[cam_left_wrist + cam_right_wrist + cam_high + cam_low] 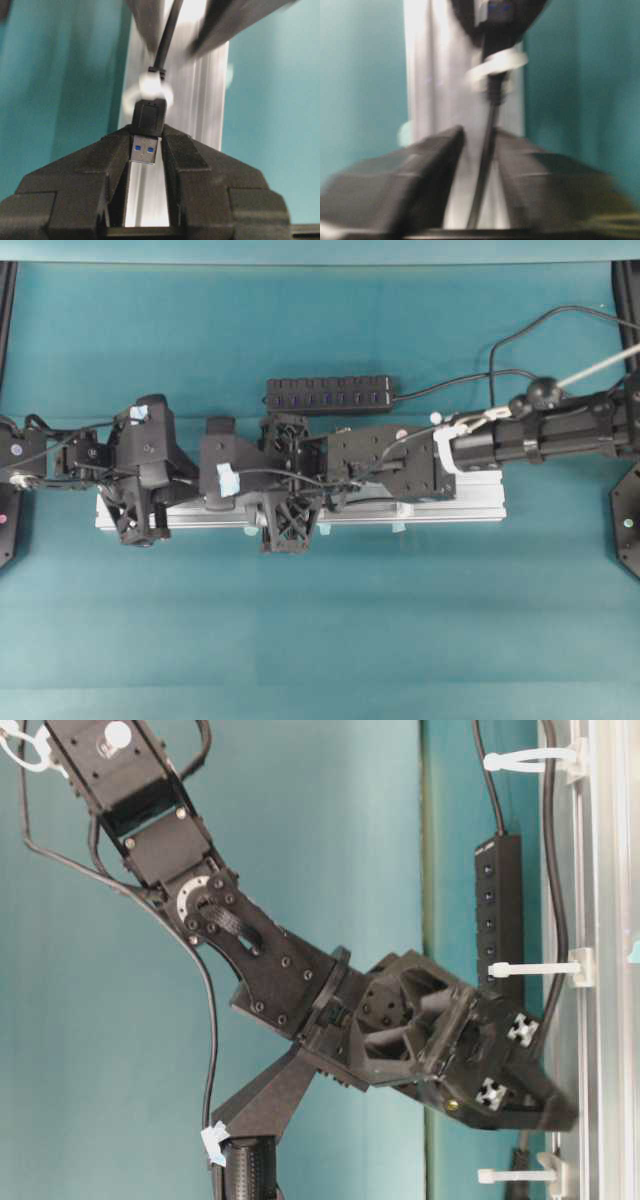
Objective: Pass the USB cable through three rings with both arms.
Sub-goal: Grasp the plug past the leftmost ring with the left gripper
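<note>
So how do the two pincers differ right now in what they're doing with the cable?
The left pincer is clamped on the USB plug, its silver tip pointing back between the jaws; the right pincer has a gap on both sides of the cord, so it only straddles it. The left sits on the plug side of the white ring, the right on the cord side. Both are lined up along the silver rail.

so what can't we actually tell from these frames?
- Overhead: the three rings along the rail are hidden under both arms.
- Table-level: the lowest ring sits at the bottom edge; the cable's path there is cut off.
- Left wrist: the ring behind the USB plug is blurred.
- Right wrist: motion blur; whether the right gripper fingers touch the USB cable is unclear.
</note>
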{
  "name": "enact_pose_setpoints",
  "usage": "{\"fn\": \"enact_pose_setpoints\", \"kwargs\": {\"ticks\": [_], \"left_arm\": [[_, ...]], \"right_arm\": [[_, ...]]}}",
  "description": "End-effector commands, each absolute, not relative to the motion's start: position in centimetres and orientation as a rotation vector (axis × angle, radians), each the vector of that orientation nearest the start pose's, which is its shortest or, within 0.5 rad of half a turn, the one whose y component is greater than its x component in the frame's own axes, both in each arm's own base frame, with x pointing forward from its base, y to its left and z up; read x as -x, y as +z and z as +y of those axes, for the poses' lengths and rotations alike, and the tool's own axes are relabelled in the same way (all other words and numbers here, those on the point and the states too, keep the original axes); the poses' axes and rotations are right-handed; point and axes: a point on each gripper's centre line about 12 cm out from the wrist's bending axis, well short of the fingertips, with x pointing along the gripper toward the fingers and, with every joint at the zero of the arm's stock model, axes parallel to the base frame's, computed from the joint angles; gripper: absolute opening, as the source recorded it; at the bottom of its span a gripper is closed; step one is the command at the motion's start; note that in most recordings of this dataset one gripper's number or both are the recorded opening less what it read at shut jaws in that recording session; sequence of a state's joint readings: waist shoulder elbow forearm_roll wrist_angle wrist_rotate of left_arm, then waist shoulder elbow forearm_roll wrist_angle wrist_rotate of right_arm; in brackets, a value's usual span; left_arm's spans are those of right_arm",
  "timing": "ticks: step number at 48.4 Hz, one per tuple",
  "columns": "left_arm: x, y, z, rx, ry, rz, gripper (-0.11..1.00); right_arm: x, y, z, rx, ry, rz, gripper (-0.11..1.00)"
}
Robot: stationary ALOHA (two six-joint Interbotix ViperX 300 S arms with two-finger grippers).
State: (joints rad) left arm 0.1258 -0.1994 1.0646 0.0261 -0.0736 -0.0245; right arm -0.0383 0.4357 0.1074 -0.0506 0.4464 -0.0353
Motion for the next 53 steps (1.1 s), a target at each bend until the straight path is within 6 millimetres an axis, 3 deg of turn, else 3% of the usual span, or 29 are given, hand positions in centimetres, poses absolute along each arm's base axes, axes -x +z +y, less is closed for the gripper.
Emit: {"fn": "enact_pose_setpoints", "kwargs": {"ticks": [1,8,12,30,45,53], "left_arm": [[-27.2,12.3,3.4,0.048,0.115,0.804,0.22],[-26.7,12.9,3.3,0.047,0.116,0.804,0.22],[-26.5,13.3,3.3,0.048,0.117,0.794,0.22],[-24.1,14.4,3.0,0.054,0.119,0.832,0.22],[-23.6,18.0,2.9,0.050,0.123,0.717,0.22],[-23.1,18.7,2.9,0.049,0.124,0.701,0.22]], "right_arm": [[-50.2,13.7,-2.0,0.064,-0.016,0.957,0.26],[-50.0,14.6,-2.2,0.061,-0.021,0.943,0.60],[-49.8,15.1,-2.4,0.062,-0.024,0.936,0.68],[-48.4,15.8,-3.7,0.050,-0.051,0.938,0.68],[-46.3,17.0,-5.1,0.033,-0.083,0.930,0.68],[-45.0,17.4,-6.7,0.004,-0.122,0.931,0.68]]}}
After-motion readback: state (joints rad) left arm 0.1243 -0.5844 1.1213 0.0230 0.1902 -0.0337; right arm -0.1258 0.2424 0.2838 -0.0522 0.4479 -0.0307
